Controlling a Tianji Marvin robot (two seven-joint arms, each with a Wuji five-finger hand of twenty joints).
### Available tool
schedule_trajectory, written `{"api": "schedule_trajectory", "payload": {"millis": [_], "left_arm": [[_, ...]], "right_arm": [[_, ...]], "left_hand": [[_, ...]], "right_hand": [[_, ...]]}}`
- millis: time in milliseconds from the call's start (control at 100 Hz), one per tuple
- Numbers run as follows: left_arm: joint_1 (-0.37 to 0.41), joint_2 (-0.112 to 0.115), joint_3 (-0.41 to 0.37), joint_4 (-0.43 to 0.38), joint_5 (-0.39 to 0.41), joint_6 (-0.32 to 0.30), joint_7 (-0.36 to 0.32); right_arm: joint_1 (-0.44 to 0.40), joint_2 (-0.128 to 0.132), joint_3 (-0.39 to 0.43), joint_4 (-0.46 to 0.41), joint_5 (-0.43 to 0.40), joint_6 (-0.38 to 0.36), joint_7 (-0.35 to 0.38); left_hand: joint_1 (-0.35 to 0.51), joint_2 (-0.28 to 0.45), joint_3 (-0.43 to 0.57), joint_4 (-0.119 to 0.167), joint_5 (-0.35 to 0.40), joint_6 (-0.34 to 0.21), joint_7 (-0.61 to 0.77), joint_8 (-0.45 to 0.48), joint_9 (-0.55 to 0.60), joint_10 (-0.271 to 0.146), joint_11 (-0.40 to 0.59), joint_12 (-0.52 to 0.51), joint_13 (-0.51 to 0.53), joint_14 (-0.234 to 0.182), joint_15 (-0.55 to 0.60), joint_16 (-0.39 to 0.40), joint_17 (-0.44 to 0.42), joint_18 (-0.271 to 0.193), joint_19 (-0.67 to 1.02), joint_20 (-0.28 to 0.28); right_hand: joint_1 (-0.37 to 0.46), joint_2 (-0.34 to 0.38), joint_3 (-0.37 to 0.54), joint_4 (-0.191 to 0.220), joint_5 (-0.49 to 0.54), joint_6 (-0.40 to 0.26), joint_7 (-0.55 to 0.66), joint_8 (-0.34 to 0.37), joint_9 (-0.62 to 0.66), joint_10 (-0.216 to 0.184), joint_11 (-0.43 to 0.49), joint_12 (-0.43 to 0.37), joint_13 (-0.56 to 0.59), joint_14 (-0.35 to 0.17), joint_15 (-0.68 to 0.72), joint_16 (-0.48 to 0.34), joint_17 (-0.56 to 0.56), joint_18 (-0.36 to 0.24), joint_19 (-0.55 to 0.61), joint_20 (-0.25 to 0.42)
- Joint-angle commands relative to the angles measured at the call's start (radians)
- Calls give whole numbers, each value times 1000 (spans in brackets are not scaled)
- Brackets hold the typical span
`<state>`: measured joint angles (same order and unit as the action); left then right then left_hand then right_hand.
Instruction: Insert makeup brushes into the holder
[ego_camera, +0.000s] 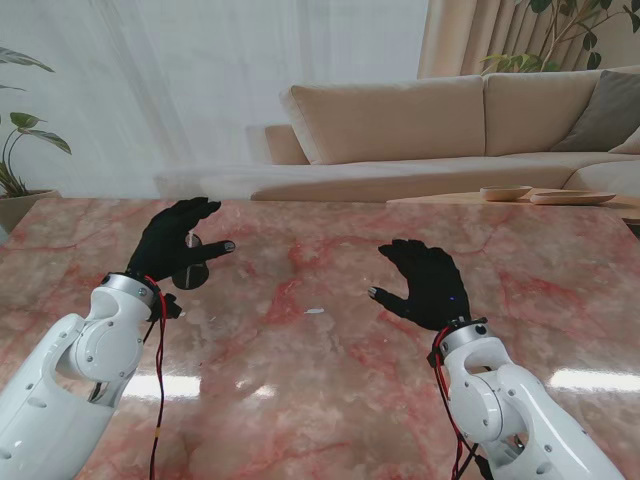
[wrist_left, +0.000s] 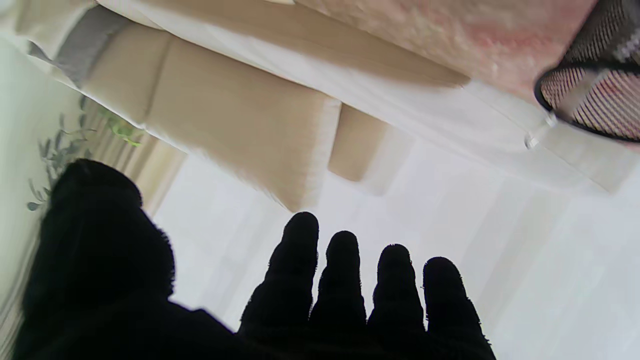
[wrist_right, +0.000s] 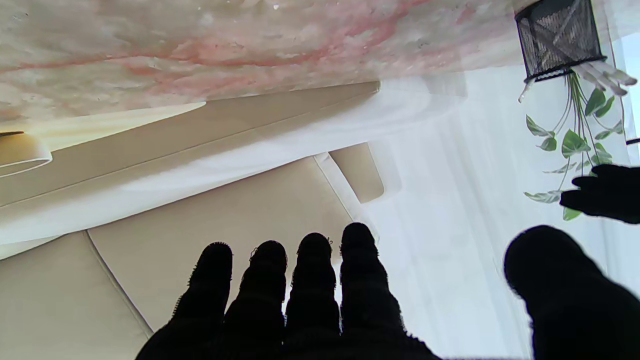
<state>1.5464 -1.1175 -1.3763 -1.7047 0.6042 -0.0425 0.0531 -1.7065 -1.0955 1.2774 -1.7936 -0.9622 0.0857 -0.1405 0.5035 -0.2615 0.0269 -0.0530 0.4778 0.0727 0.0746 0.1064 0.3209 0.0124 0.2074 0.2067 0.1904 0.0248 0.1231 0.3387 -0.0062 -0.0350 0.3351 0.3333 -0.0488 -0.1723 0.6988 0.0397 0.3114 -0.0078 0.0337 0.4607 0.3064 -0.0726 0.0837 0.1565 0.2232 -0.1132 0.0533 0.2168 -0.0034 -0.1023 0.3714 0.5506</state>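
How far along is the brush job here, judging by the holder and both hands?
Looks close to finished, or finished. Done: the black mesh holder already has brushes standing in it, their ends poking past the rim. In hand: nothing; the left hand and right hand are both open and bare. Left: no brush is clear on the marble table, though a small pale speck is too small to identify.

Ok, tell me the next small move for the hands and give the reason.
Probably ease the left hand back from the mesh holder without bumping it. Both it and the right hand are open and empty, and clear brush handles already stick out of the holder. The one pale speck on the table is too small to identify.
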Motion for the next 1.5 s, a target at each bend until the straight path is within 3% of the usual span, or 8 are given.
{"api": "schedule_trajectory", "payload": {"millis": [0,130,280,350,540,900,1490], "left_arm": [[34,2,18,-23,-18,-12,-16],[72,0,42,-51,-44,-31,-12],[104,-2,74,-68,-72,-41,-8],[117,-3,91,-72,-87,-46,-9],[123,-5,139,-56,-102,-60,1],[114,-13,182,-32,-120,-83,33],[129,-10,157,-61,-107,-90,29]], "right_arm": [[-12,-2,15,-6,23,-8,0],[-13,-9,33,1,74,-47,-21],[-8,-13,47,11,122,-80,-17],[-2,-14,51,19,141,-95,-16],[15,-16,58,44,199,-144,4],[10,-13,71,73,233,-235,19],[-9,-15,78,55,229,-253,2]], "left_hand": [[-45,59,-44,30,-52,21,-21,-20,-62,13,-21,-18,-43,-12,-26,-15,5,-66,42,-25],[-84,104,-50,27,-47,30,-20,-21,-64,18,-16,-16,-45,-15,-20,-16,9,-83,56,-40],[-122,156,-53,24,-46,26,-20,-21,-64,-6,-14,-15,-44,-16,-12,-19,10,-86,76,-49],[-134,169,-54,24,-42,22,-19,-21,-63,-9,-14,-15,-44,-18,-10,-20,9,-87,82,-51],[-138,177,-50,29,-30,13,-10,-17,-50,-15,-15,-16,-37,-27,-5,-24,7,-90,98,-58],[-139,182,-45,37,-30,-5,6,-7,-48,-30,-19,-18,-32,-36,-7,-27,3,-92,108,-70],[-132,189,-44,39,-27,0,12,-4,-42,-23,-20,-19,-30,-41,-16,-27,2,-90,92,-92]], "right_hand": [[-83,40,-30,64,-24,32,-38,-23,10,8,-31,-33,29,-26,-27,-36,14,-50,-51,-40],[-197,113,-55,49,-3,55,-38,-67,38,31,-31,-71,77,-16,-20,-68,99,-80,-86,-135],[-314,157,-56,2,53,57,-3,-118,130,49,-55,-86,175,9,6,-78,204,-57,7,-209],[-331,164,-61,-5,65,60,5,-124,149,57,-54,-86,194,17,12,-77,225,-48,26,-218],[-306,140,-45,-12,70,64,24,-150,166,63,-71,-93,199,24,12,-82,224,-42,57,-258],[-247,78,-11,7,61,64,51,-146,160,64,-63,-88,196,29,12,-82,220,-38,71,-280],[-223,88,-28,12,62,56,65,-146,158,59,-50,-81,197,27,12,-79,215,-35,93,-293]]}}
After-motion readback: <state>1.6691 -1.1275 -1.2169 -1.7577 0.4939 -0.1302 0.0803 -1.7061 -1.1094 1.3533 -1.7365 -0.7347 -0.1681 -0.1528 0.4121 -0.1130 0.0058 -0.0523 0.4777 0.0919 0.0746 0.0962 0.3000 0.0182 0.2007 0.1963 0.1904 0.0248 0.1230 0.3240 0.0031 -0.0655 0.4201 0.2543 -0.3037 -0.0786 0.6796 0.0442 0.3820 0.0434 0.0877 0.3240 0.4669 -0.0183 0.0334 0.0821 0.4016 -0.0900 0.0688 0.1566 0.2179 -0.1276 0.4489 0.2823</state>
